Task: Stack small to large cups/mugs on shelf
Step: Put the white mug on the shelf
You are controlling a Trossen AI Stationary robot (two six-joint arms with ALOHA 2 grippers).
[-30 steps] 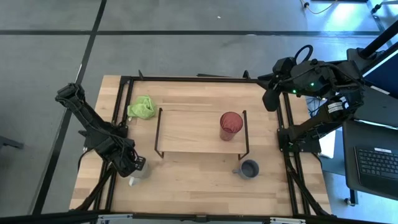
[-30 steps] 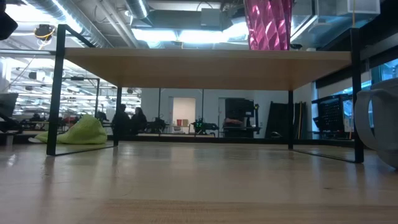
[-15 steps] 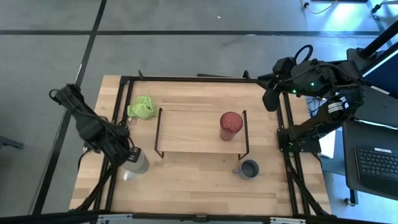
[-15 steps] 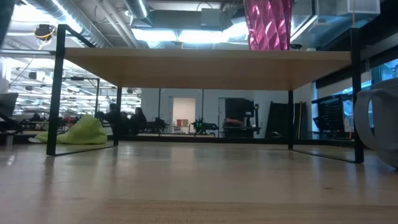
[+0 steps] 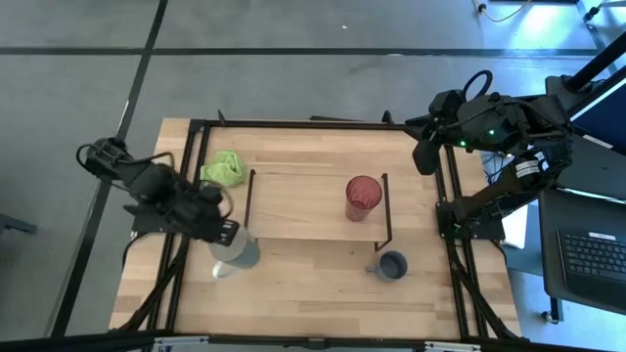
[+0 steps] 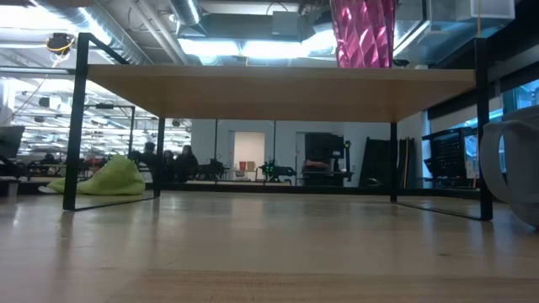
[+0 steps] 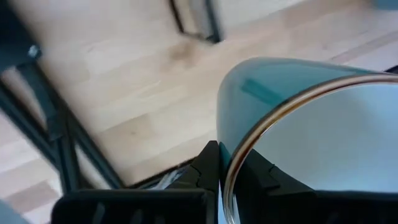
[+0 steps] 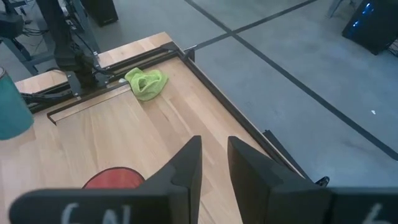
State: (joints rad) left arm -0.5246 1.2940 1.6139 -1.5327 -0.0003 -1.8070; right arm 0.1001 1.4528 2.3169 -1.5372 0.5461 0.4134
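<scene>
The left tool (image 5: 223, 238) is clamped on the rim of the teal mug (image 5: 238, 251), one finger inside and one outside as the left wrist view shows, and carries it just off the shelf's (image 5: 311, 205) front-left corner. The move ahead probably turns on this: the shelf board lies up and to the right of the mug, so the mug must rise over the edge. It looks pale, round and upright, mouth up. The red tumbler (image 5: 363, 198) stands on the shelf's right end; the grey mug (image 5: 392, 265) sits on the tabletop (image 5: 313, 293) before it. The right tool (image 5: 424, 154) waits at the far-right corner, fingers slightly apart.
</scene>
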